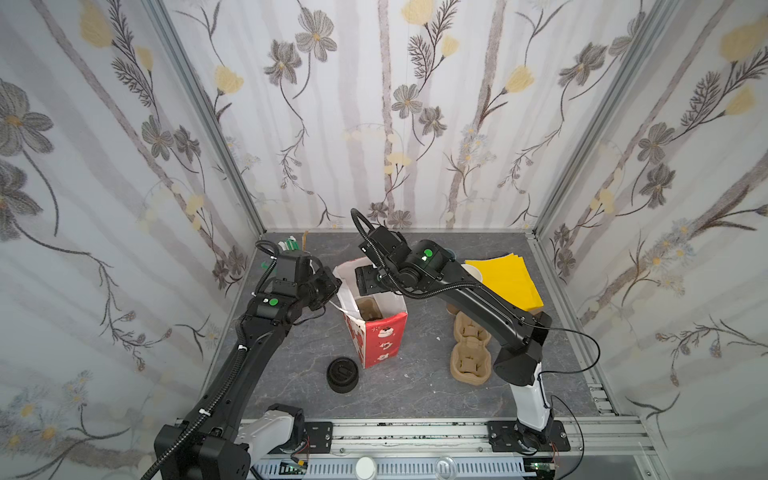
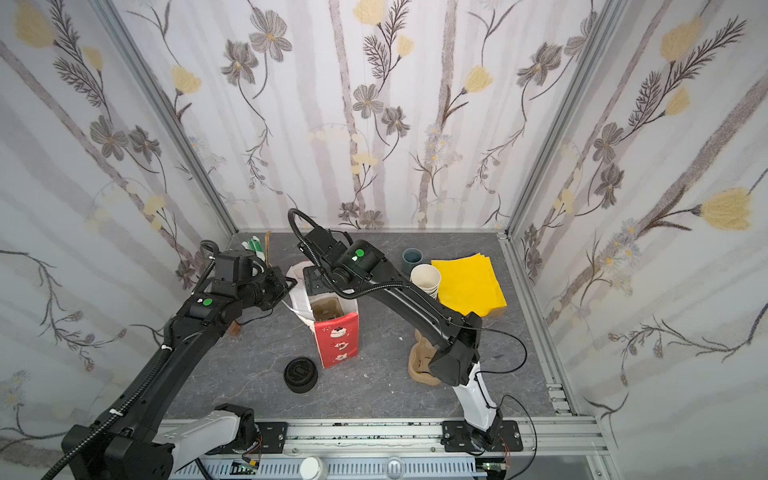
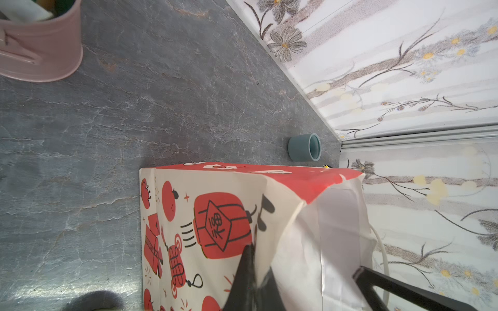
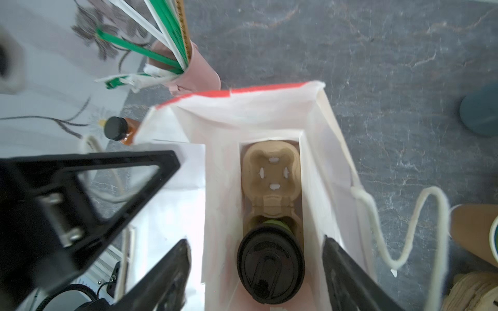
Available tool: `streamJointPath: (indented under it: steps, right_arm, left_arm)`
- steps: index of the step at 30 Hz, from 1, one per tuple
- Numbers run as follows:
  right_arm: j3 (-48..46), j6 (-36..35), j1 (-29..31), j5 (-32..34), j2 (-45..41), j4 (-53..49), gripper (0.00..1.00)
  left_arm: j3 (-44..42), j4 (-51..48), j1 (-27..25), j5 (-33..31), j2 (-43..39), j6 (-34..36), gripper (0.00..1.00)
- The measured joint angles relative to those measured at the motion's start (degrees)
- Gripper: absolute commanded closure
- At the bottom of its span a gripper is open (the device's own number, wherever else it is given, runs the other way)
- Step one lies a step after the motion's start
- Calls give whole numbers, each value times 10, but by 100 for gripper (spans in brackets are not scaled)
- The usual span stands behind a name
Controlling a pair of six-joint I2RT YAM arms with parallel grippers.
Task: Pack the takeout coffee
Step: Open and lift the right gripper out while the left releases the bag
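Note:
The takeout coffee (image 4: pixel 270 265), an olive-sided cup under a black sip lid, stands in one well of a cardboard carrier (image 4: pixel 272 172) at the bottom of the red-and-white paper bag (image 1: pixel 380 340) (image 2: pixel 338 340). My right gripper (image 4: pixel 255 241) hovers open over the bag mouth with its fingers either side of the cup, well above it; both top views show it over the bag's rear (image 1: pixel 365 278) (image 2: pixel 316 280). My left gripper (image 3: pixel 253 258) (image 1: pixel 334 291) is shut on the bag's left wall near the rim, holding the mouth spread.
A squat stack of black lids (image 1: pixel 343 375) sits in front of the bag. To the right are spare carriers (image 1: pixel 471 353), lidless paper cups (image 2: pixel 426 279), yellow napkins (image 1: pixel 505 282) and a teal cup (image 2: pixel 411 257). A pink straw holder (image 4: pixel 188 67) and brown bottle (image 4: pixel 118 129) stand to the left of the bag.

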Motion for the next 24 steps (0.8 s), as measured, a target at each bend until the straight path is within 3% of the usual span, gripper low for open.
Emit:
streamJointPath:
  steps: [6,11,16,24]
  right_arm:
    - [0,-23,4,19,-55,40,24]
    - [1,-27,4,47,-104,24,24]
    - [1,-20,-12,73,-158,-36,25]
    - [-1,7,-43,91,-197,-121,25]
  left_arm:
    - [0,1,0,-7,-12,0,48]
    - [19,0,1,-24,-21,3,29]
    - [56,-1,12,-52,-33,15,20]
    - [152,-36,51,-143,-40,41,20]
